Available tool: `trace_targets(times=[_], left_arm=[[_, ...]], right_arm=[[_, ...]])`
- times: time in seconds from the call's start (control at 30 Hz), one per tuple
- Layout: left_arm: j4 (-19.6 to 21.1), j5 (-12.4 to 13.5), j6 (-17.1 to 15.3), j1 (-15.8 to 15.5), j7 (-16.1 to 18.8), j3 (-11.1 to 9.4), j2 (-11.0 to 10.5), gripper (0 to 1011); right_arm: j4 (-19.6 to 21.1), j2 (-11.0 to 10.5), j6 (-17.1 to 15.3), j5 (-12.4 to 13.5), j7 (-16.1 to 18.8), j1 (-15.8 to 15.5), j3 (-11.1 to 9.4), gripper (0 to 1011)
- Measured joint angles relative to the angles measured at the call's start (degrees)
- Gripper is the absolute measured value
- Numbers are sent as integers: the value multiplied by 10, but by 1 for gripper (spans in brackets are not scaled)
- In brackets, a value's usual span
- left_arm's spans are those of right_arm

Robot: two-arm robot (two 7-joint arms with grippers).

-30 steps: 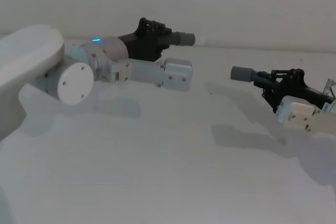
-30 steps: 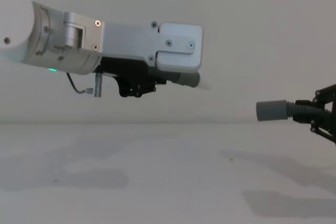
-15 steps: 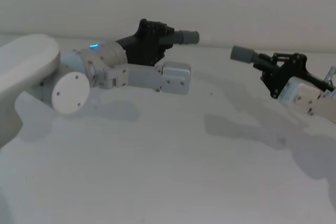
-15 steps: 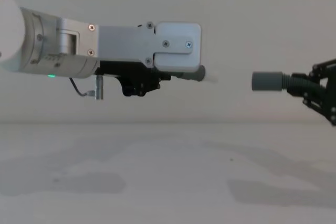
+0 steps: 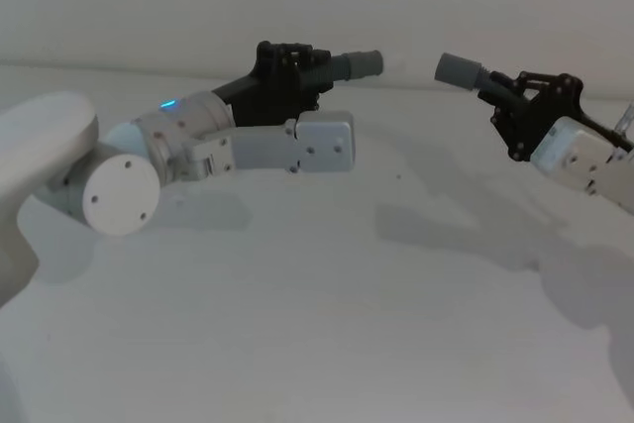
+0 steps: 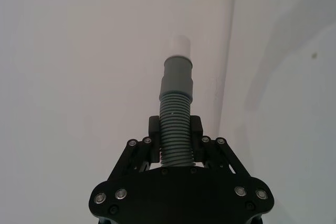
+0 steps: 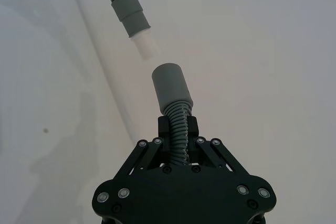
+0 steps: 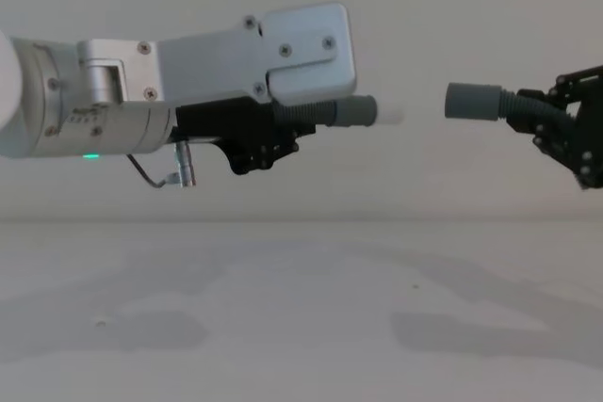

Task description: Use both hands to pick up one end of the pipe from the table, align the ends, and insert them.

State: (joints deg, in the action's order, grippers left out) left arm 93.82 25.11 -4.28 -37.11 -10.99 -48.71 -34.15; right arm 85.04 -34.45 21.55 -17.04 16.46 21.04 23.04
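Both pipe pieces are held in the air above the white table (image 5: 297, 324). My left gripper (image 5: 302, 71) is shut on the ribbed part of one dark grey pipe piece (image 6: 175, 124). Its cuff (image 8: 353, 111) carries a white tip (image 8: 387, 116) and points right. My right gripper (image 5: 515, 106) is shut on the ribbed part of the other pipe piece (image 7: 177, 121). That piece's open grey cuff (image 8: 471, 101) points left. The two ends face each other at nearly the same height, a short gap apart. In the right wrist view the white tip (image 7: 145, 43) sits just off the cuff's (image 7: 170, 85) axis.
The table (image 8: 283, 308) below bears only the arms' shadows. A pale wall rises behind the far table edge. The left arm's thick silver forearm (image 5: 188, 141) with its small glowing light lies high across the left half.
Both arms lifted their pipe pieces. The right piece rose most and swung toward the left one, so the two ends now sit level and closer together.
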Motion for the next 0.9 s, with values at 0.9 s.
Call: trace_targets(times=[0.9], left_arm=[[7, -29, 46, 38, 22, 27, -2, 320]], right_arm=[[0, -18, 22, -53, 6, 18, -8, 177]])
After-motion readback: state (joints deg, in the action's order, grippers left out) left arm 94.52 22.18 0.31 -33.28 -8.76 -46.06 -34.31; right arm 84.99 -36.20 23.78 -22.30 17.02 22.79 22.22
